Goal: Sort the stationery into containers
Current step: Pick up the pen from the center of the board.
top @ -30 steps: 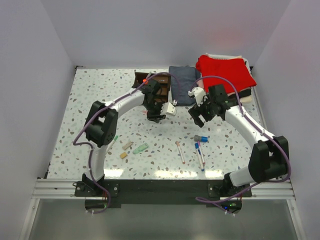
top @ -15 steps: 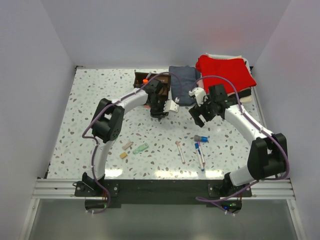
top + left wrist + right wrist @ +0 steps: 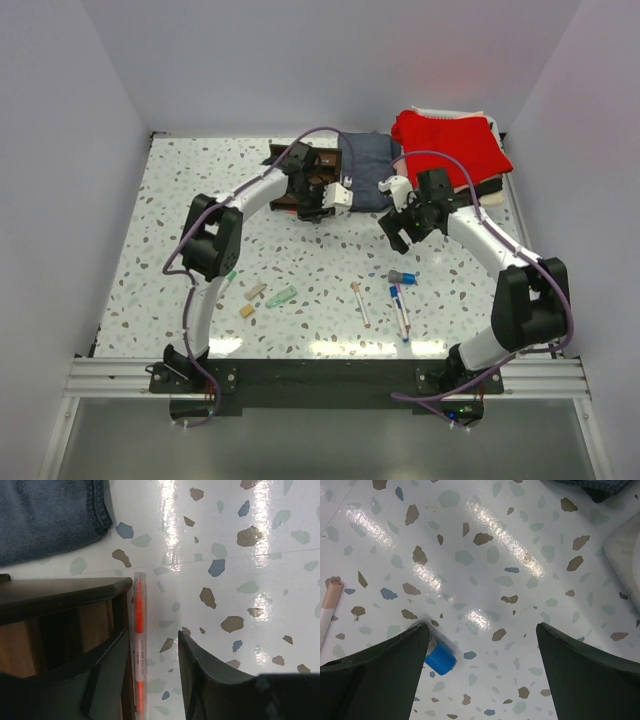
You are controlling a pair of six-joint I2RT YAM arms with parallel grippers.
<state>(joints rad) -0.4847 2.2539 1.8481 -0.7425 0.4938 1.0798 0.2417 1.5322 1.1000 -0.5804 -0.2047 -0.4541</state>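
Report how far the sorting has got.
Done: nothing shows inside the organizer. Within reach: an orange pen between the left gripper's parted fingers, beside the organizer's wall. Left: tan blocks, green piece, pink pen, blue-capped pens on the table.

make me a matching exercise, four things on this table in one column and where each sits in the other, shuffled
Things:
1. orange pen
2. red cloth
3. pale green piece
4. blue cap

Places:
A. near left, beside the tan blocks
B. lying alongside the organizer
C. far right corner, topmost
D. right of centre, close to a slim pen

Pairs: 1-B, 2-C, 3-A, 4-D
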